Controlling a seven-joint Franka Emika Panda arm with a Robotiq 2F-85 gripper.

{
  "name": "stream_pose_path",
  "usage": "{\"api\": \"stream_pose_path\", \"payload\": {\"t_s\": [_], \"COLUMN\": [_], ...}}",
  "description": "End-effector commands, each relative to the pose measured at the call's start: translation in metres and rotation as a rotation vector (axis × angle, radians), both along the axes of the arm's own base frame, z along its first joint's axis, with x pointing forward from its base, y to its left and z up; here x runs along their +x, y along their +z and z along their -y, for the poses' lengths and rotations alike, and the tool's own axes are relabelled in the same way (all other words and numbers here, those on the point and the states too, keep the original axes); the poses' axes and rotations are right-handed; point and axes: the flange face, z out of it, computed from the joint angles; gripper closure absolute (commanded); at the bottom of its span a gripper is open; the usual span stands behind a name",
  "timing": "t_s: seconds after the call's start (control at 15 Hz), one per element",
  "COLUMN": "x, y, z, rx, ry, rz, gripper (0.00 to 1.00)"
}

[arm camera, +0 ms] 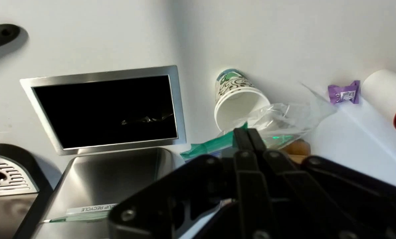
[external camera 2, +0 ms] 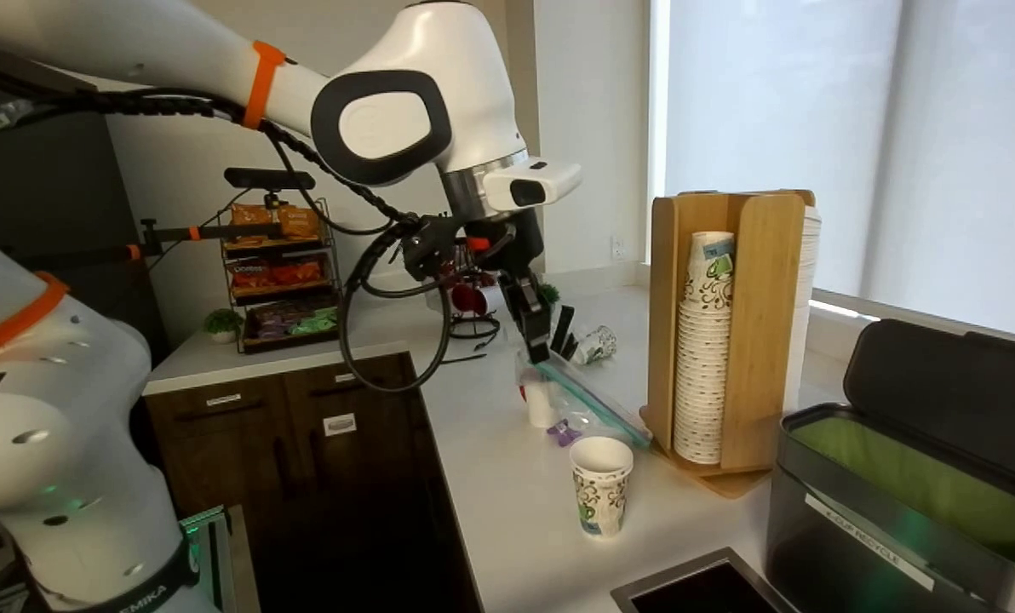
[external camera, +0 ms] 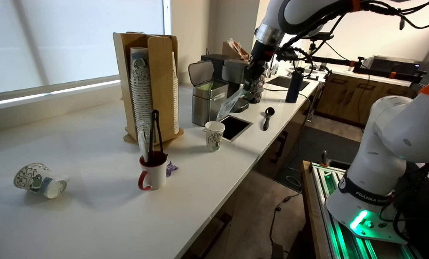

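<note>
- My gripper [arm camera: 250, 132] has its jaws pinched together on the green edge of a clear plastic bag [arm camera: 292, 116].
- I see the bag hanging above the counter [external camera: 200, 180] in both exterior views.
- From the wrist view, it overlaps the rim of an upright paper cup [arm camera: 230, 81]; I cannot tell whether they touch.
- I also see a purple packet [arm camera: 344, 93] just beside a white mug [arm camera: 382, 93], and a metal bin [external camera: 208, 106] near the cup.
</note>
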Motion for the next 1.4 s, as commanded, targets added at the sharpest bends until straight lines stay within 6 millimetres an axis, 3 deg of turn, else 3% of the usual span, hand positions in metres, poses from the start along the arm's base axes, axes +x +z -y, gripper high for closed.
{"api": "stream_pose_path", "payload": {"t_s": [0.0, 0.4, 0.93, 1.33], "x": [0.012, 0.017, 0.035, 0.071], "y": [-0.006, -0.009, -0.03, -0.035], "z": [0.007, 0.007, 0.005, 0.0], "rx": [0.008, -0.009, 0.001, -0.028], "ry": [-0.025, -0.033, -0.03, -0.021], "rz": [-0.059, -0.044, -0.136, -0.154], "gripper": [0.99, 0.99, 0.99, 0.99]}}
